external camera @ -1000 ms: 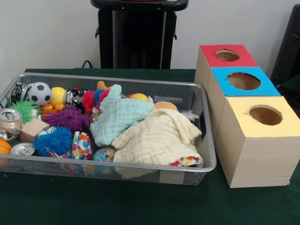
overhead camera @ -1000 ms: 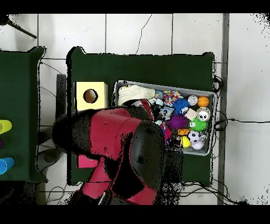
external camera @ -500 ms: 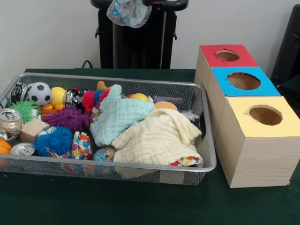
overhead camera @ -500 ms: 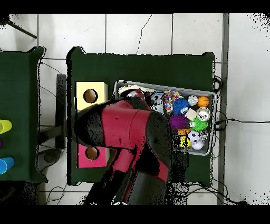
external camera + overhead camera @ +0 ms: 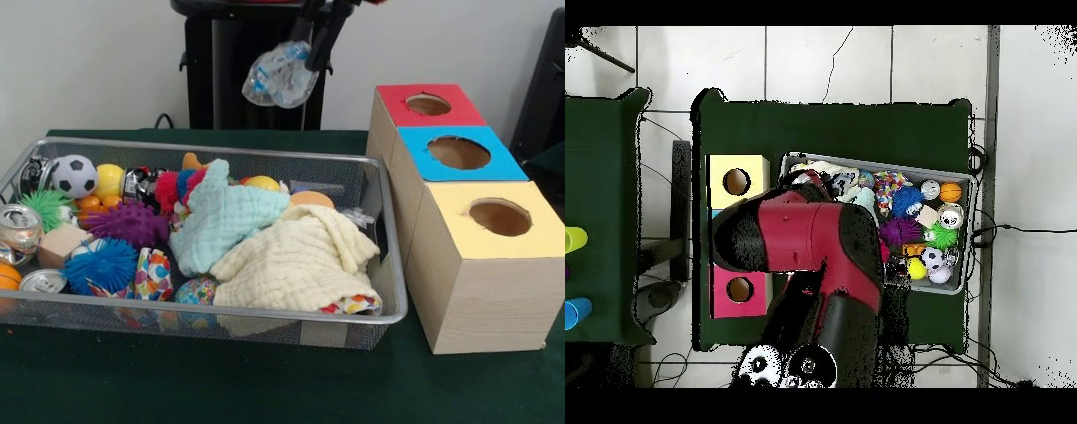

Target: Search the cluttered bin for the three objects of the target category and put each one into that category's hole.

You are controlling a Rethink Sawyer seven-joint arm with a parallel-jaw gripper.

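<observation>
- Step in hand, by my read: carry phase. Crushed bottle (image 5: 281, 75) already out of the basket (image 5: 388, 221), hanging in the air high above its near half, on the side toward the boxes.
- Gripper (image 5: 316, 44) comes down from the top edge in the front view, dark fingers clamped on the bottle's upper right part; bottle dangles to the lower left of them, tilted.
- Jaws look nearly closed, only the crumpled plastic between them. Nothing else touched.
- Bottle: clear, crinkled, blue label showing. Well clear of the toys and cloths below.
- Overhead view: red arm (image 5: 810, 270) covers the basket's box-side end; gripper and bottle partly show there, over the cream cloth.
- Three boxes just beside the basket: red box (image 5: 428, 106) farthest back, blue box (image 5: 459, 152) in the middle, yellow box (image 5: 499, 216) nearest the camera. Each has a round hole on top.
- Which hole takes bottles: can't tell from the pictures.
- Next move calls for swinging sideways over the right hole, centring the bottle, then letting go. Bottle is soft and hangs off-centre, so it could catch the hole's edge.
- Other bottles: none clearly visible; could be under the green cloth (image 5: 225, 216) or cream cloth (image 5: 296, 261).
</observation>
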